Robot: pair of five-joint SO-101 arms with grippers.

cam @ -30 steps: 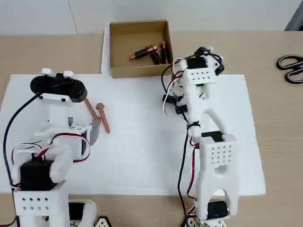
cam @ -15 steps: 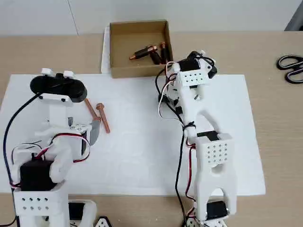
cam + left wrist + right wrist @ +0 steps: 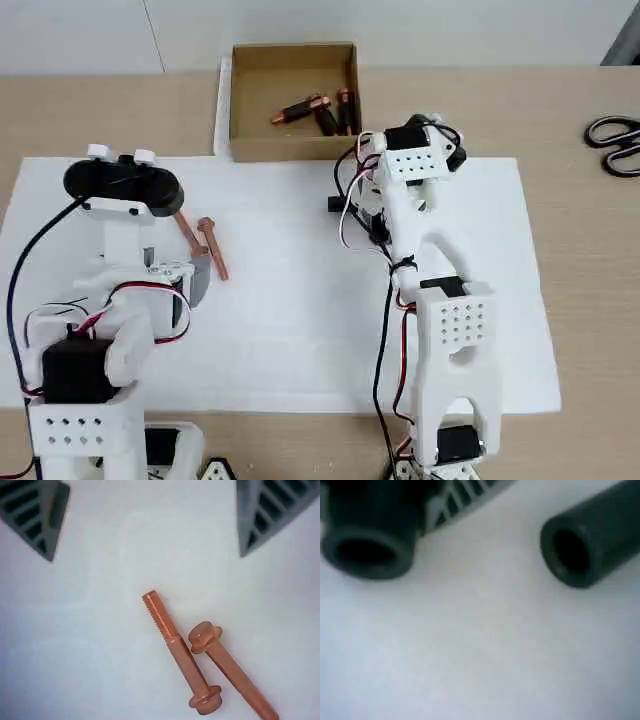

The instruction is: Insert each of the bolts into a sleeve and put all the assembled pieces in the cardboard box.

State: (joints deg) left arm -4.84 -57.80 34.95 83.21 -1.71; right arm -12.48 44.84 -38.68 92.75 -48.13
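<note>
Right arm has shifted only slightly over the white sheet (image 3: pixel 280 320). Assembled pieces (image 3: pixel 312 108) lie in the box, so I judge a drop-off done and another sleeve due.

Right pincer (image 3: pixel 445 505): cannot tell its grip. Near sleeve (image 3: pixel 367 550) upper left, far sleeve (image 3: pixel 580 545) upper right, axis running off up-right, both bores toward the lens.

Left pincer (image 3: pixel 145 555): jaws wide apart, empty. The long bolt (image 3: pixel 177 647) and second bolt (image 3: pixel 235 677) lie side by side at lower centre, axes upper left to lower right, heads opposed.

Copper bolts (image 3: pixel 174 647), black sleeves (image 3: pixel 585 540), brown cardboard box (image 3: pixel 290 150).
</note>
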